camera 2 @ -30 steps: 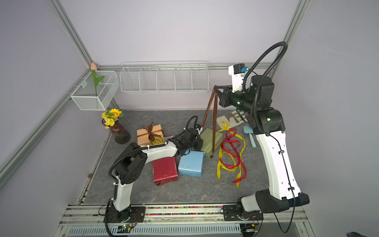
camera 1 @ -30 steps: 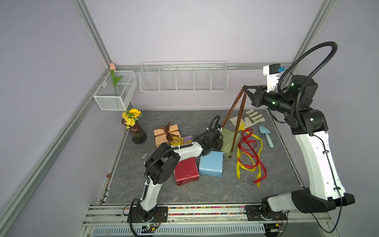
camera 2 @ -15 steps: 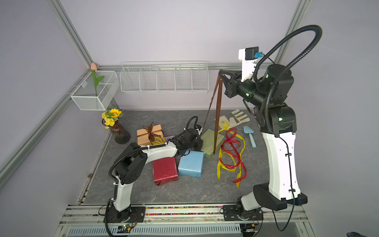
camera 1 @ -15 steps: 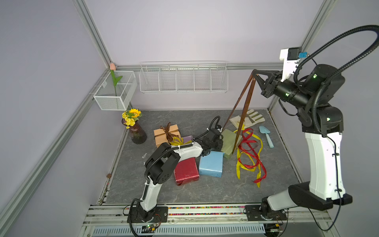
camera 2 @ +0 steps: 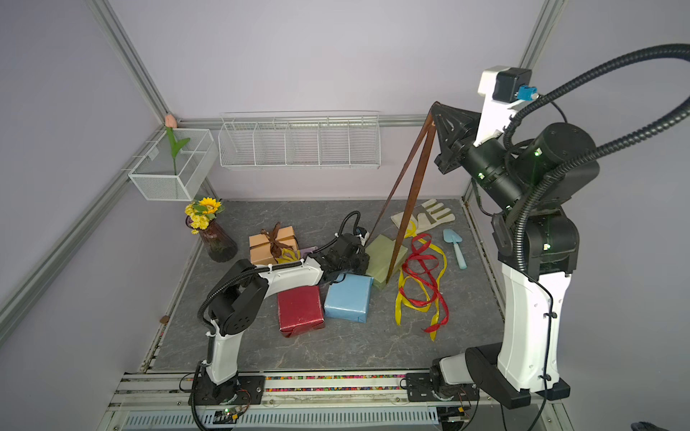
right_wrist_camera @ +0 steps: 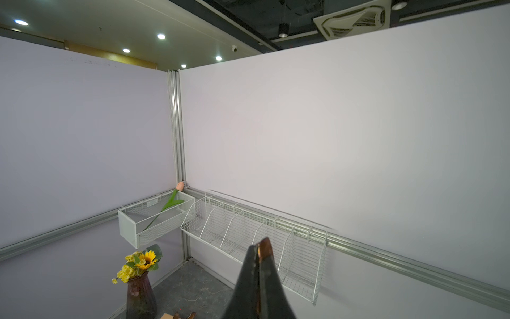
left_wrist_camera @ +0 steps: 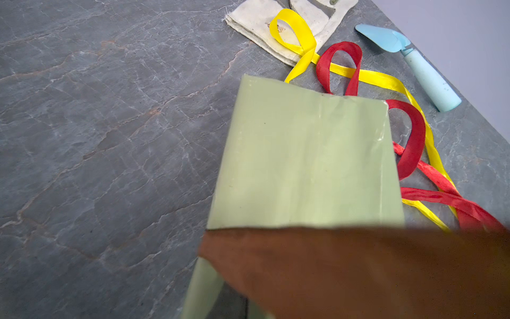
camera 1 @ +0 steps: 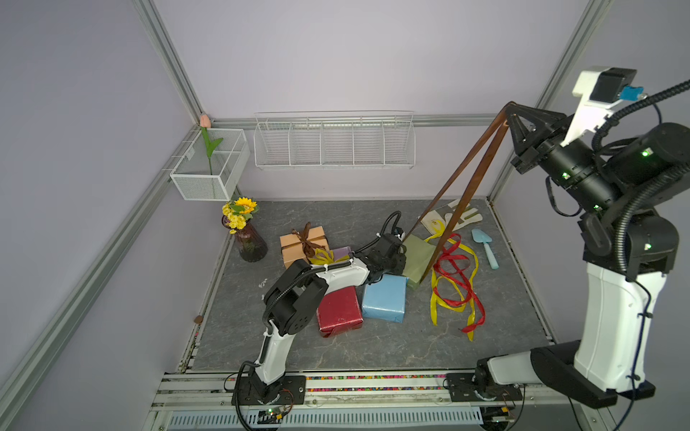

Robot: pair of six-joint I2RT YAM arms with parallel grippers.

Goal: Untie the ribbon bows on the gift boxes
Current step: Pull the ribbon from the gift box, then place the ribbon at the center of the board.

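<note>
Above the bench's (camera 1: 336, 347) right rear: the right gripper (camera 1: 509, 112) is held high, its jaws pinched fully together on the fold of the brown ribbon (camera 1: 468, 175).
Just changed: the right arm has climbed over the last second, so the ribbon's two strands now run longer and more slanted, drawn down to the olive green box (camera 1: 418, 255).
Strand ends: one meets the box's far corner and the other its near edge. The ribbon seems still looped round the box.
Meaning for the task: this bow looks pulled out into a plain loop. By my judgement the ribbon must still slip off the box.
Left gripper (camera 1: 390, 257): low against the olive green box's side, seemingly steadying it. Blurred brown ribbon covers much of its wrist view, so I cannot tell whether its part-shut jaws grip.
Boxes bare: the red box (camera 1: 339, 311) and the light blue box (camera 1: 384, 302). A red ribbon (camera 1: 453, 276) and a yellow ribbon (camera 1: 440, 302) lie loose on the bench nearby.
Boxes left: the tan-orange box (camera 1: 295, 244) keeps its brown bow (camera 1: 308, 240). The lilac box (camera 1: 341, 253), partly behind the left arm, has a yellow bow (camera 1: 323, 255).
Wire basket (camera 1: 334, 143): divided compartments, all empty.
Mesh basket (camera 1: 209, 175): holds one tulip (camera 1: 207, 141).
Vase (camera 1: 252, 242): holds a yellow flower bunch (camera 1: 239, 212).
</note>
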